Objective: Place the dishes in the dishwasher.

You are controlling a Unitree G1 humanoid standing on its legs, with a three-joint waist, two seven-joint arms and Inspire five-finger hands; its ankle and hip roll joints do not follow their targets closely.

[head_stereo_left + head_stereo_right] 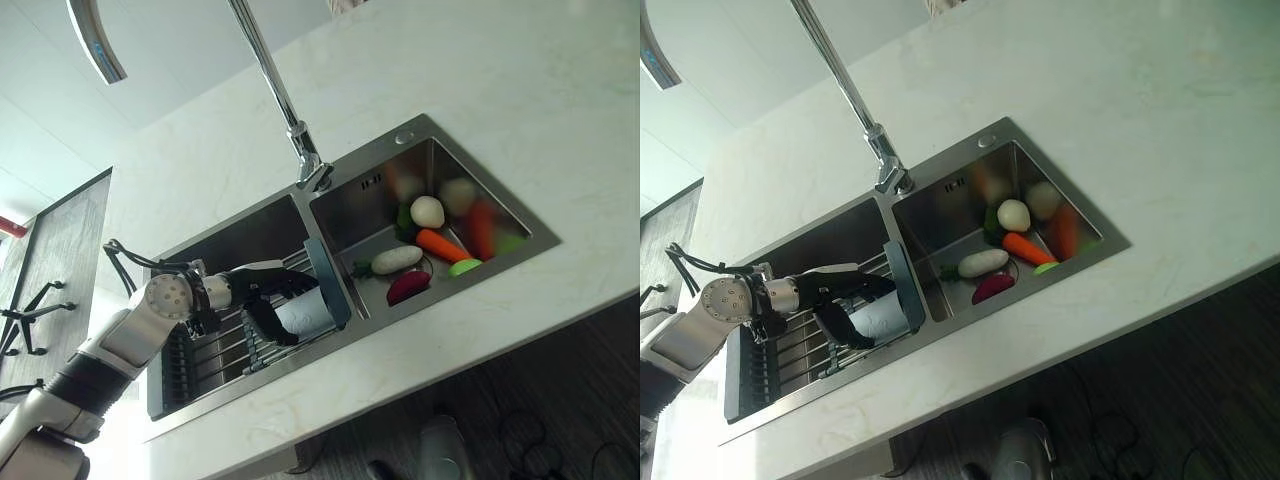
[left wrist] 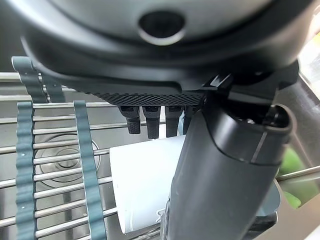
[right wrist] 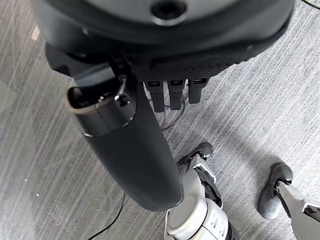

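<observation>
A white cup [image 1: 306, 312] lies on its side on the wire rack [image 1: 215, 350] in the sink's left basin. My left hand [image 1: 262, 314] reaches in from the left and is open around the cup. In the left wrist view the thumb [image 2: 220, 175] crosses in front of the cup [image 2: 142, 185] and the fingers [image 2: 152, 122] bend down behind it. The rack's blue-grey end wall stands right beside the cup, against the divider between the basins. My right hand [image 3: 135, 150] hangs over the floor with relaxed fingers and holds nothing.
The right basin [image 1: 365, 205] holds toy vegetables: a carrot [image 1: 440, 244], a white radish [image 1: 397, 260], a white ball-shaped one [image 1: 427, 211] and a dark red one [image 1: 408, 287]. A tall chrome faucet [image 1: 290, 115] rises behind the divider. Pale counter [image 1: 520, 110] surrounds the sink.
</observation>
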